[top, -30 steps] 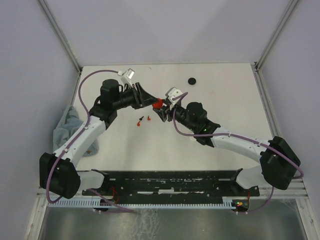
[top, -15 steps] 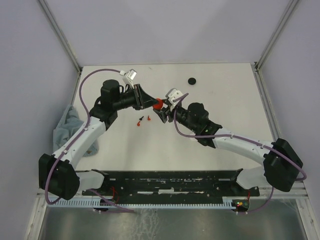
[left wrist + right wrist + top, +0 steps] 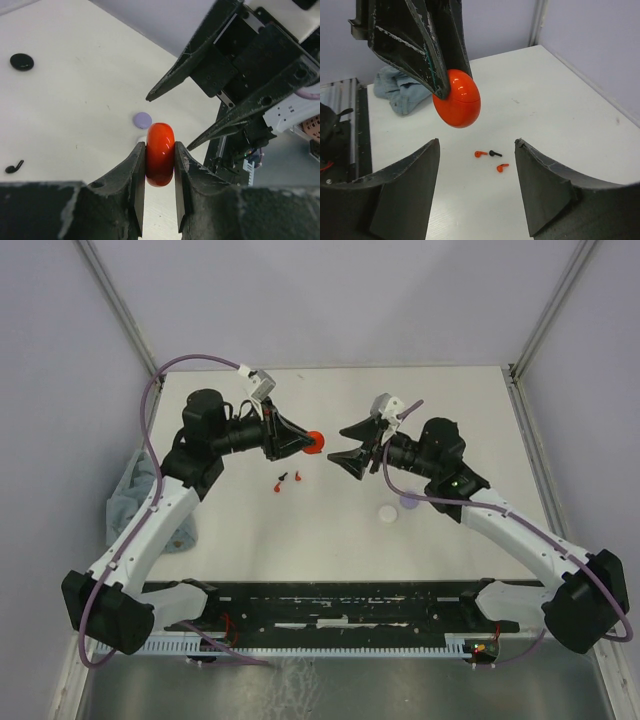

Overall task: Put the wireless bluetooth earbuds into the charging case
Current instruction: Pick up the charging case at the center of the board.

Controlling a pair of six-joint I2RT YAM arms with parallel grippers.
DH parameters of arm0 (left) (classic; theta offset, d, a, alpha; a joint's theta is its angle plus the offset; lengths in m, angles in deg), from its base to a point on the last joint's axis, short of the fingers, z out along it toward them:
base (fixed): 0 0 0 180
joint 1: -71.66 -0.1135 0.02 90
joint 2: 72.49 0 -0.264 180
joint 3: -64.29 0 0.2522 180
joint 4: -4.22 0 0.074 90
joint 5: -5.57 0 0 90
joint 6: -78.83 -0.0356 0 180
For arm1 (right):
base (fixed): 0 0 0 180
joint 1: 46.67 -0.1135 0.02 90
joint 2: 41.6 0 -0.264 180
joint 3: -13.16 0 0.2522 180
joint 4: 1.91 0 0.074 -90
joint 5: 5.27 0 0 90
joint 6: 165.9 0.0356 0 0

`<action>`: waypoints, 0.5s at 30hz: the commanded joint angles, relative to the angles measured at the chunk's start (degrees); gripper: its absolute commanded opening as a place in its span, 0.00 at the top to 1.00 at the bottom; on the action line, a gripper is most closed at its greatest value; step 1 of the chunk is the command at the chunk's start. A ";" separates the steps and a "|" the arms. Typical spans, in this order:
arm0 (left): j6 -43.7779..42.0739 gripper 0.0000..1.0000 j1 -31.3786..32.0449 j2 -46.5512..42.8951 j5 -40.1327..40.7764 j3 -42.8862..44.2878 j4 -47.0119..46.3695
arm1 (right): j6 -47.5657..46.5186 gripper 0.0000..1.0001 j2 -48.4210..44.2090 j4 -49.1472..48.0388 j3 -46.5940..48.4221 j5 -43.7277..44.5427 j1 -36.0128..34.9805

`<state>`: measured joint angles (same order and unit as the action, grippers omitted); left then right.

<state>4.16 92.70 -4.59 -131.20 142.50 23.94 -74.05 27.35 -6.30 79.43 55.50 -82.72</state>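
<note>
The left pincer (image 3: 303,443) was clamped narrowly on the red charging case (image 3: 457,99), gripping the glossy disc across its two faces and holding it clear of the surface (image 3: 560,110). The right pincer (image 3: 477,143) faced it with jaws wide apart and empty, near the case but not touching. Below the gap between those jaws lay the two red earbuds (image 3: 480,153), a black earbud (image 3: 495,153) beside one. The case looked shut, so opening it seemed the step in hand. The right pincer would do best to approach slowly at the seam, since the smooth shell could slip or twist in so small a grip.
</note>
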 commanded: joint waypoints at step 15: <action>-10.65 0.97 1.06 -1.93 -16.10 2.71 -7.28 | 11.94 0.41 4.68 -6.37 8.81 -26.77 3.27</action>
<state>-4.82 93.31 -4.89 -144.38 143.02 21.58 -64.74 31.05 -8.44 85.46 33.45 -79.66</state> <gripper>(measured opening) 0.319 0.612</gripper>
